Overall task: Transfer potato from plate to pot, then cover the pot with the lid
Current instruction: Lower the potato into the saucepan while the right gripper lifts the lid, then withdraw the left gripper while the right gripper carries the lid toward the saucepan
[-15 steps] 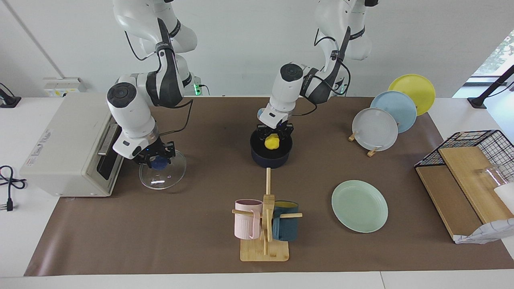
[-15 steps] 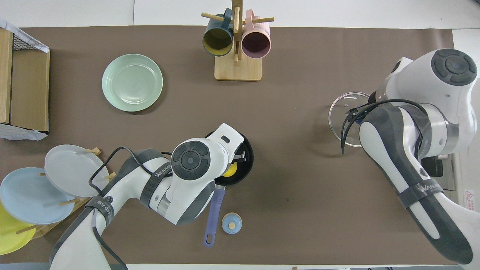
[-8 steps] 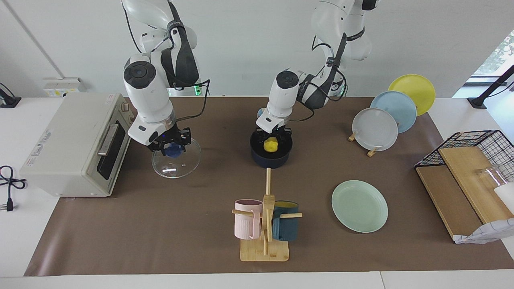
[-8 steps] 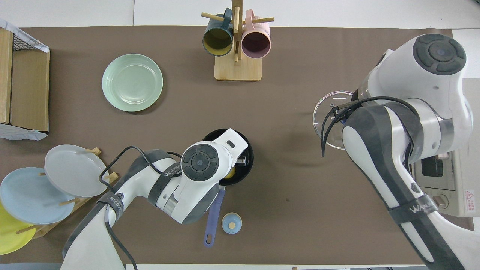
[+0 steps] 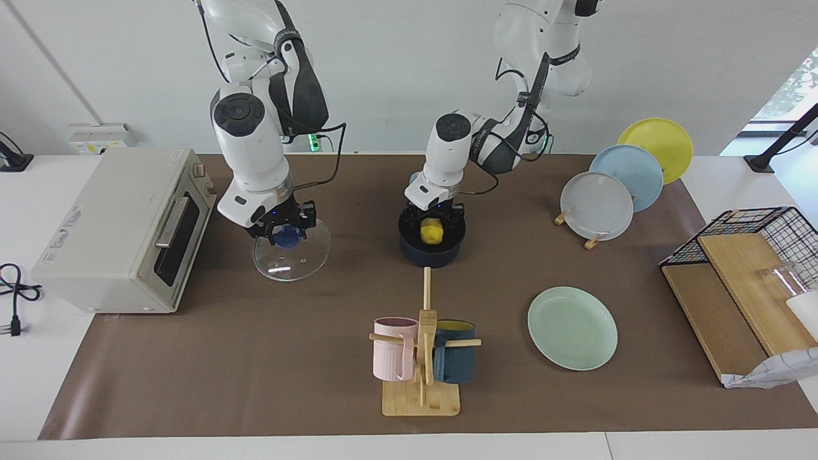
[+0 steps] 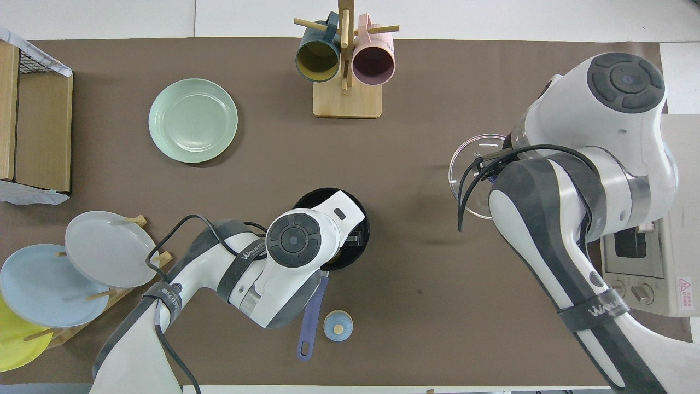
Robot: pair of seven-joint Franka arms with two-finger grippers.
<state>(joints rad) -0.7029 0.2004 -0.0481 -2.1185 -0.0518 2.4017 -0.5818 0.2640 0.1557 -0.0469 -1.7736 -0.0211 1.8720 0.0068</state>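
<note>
Brown-matted bench (image 5: 255, 358): lid is up in the right hand, pot sits toward the left arm's end from it.

Plate (image 5: 572, 328) is bare. Pot (image 5: 432, 246) mid-bench, handle (image 6: 310, 317) pointing at the robots. Lid (image 5: 292, 250) hangs roughly level, clear of the mat, right hand (image 5: 282, 231) clamped on its knob. Potato (image 5: 431, 230) is down in the pot; left hand (image 5: 433, 217) sits right over it, can't tell if it has let go. Judgement: left must clear before the lid travels over.
</note>
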